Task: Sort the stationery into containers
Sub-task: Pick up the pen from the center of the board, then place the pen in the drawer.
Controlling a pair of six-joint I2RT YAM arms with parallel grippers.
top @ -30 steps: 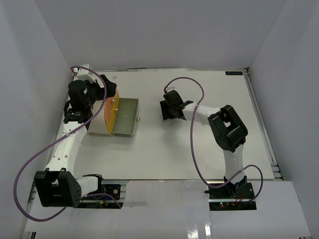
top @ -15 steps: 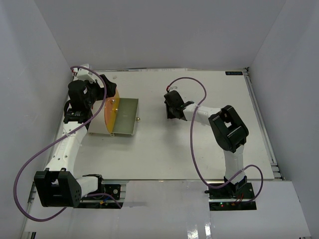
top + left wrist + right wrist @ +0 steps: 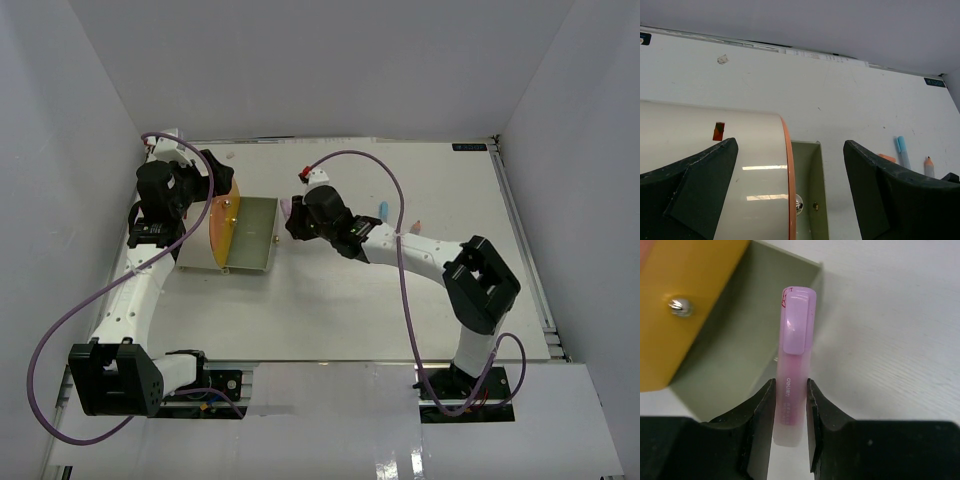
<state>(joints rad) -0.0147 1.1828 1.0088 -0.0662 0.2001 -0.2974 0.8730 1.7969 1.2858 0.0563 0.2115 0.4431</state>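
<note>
Pink marker [image 3: 799,325] clamped by right gripper [image 3: 790,386] (at drawer [image 3: 735,345] rim).

We see our left gripper [image 3: 790,145] spread wide, cream drum [image 3: 710,150] and 1 open drawer [image 3: 807,190] between the jaws, 1 light blue marker [image 3: 902,150] just outside them

A white worktop [image 3: 330,310] sits inside pale enclosure walls [image 3: 320,70]. A small crumpled scrap [image 3: 723,59] lies near its far edge, and a black label [image 3: 468,147] marks the far right corner.
</note>
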